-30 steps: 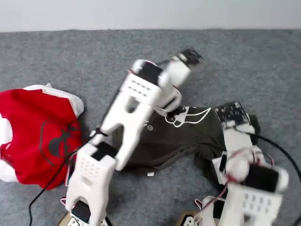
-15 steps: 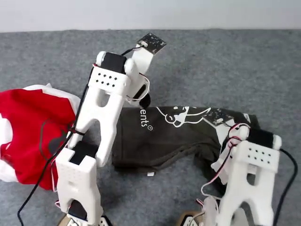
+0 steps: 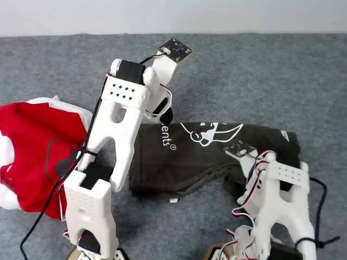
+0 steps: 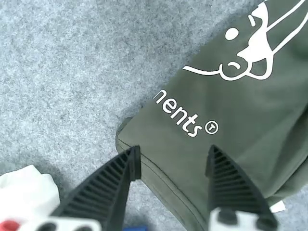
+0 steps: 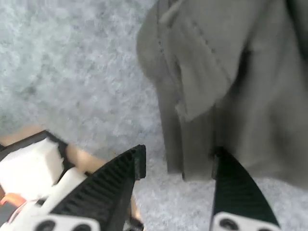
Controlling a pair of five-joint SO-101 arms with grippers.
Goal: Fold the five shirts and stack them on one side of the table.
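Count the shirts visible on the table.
2. A dark green shirt lies spread at centre; a red shirt is bunched at the high view's left edge. White fabric under it may be another.

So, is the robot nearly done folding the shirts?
Not nearly. The dark green shirt looks part folded, with one end bunched. The left gripper and right gripper are open over it, holding nothing. The red shirt lies rumpled at the side. No neat stack yet.

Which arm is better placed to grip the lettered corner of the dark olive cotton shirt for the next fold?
Left, probably. The left claw hangs open over the lettered corner of the dark olive cotton shirt; the right claw is open over the crumpled opposite end.
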